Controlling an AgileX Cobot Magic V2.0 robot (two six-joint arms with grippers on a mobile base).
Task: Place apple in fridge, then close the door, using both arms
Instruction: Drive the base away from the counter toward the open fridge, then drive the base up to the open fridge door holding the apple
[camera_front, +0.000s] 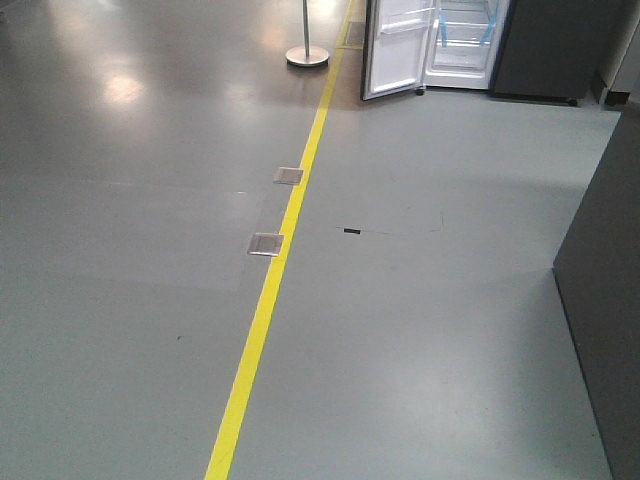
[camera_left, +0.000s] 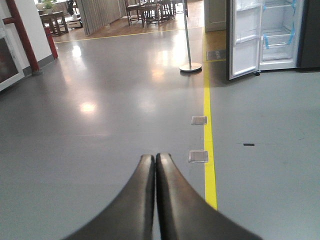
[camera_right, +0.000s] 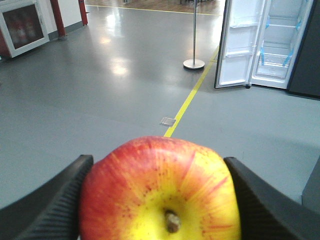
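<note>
While the right gripper holds the apple between its two dark fingers, one on each side of the fruit, the fridge stands far off across the grey floor, so the apple is well apart from the fridge and not inside it. The apple turns its stem end to the right wrist camera, yellow around the stem and red further out. The door is swung open at the left of the fridge, showing its white inner side. Blue tape strips are seen inside the fridge. The left gripper is closed on nothing, its fingers pressed together, and it is also far from the fridge. A yellow line on the floor runs toward the fridge, passing just left of the open door, and a metal post on a round base stands left of the fridge.
</note>
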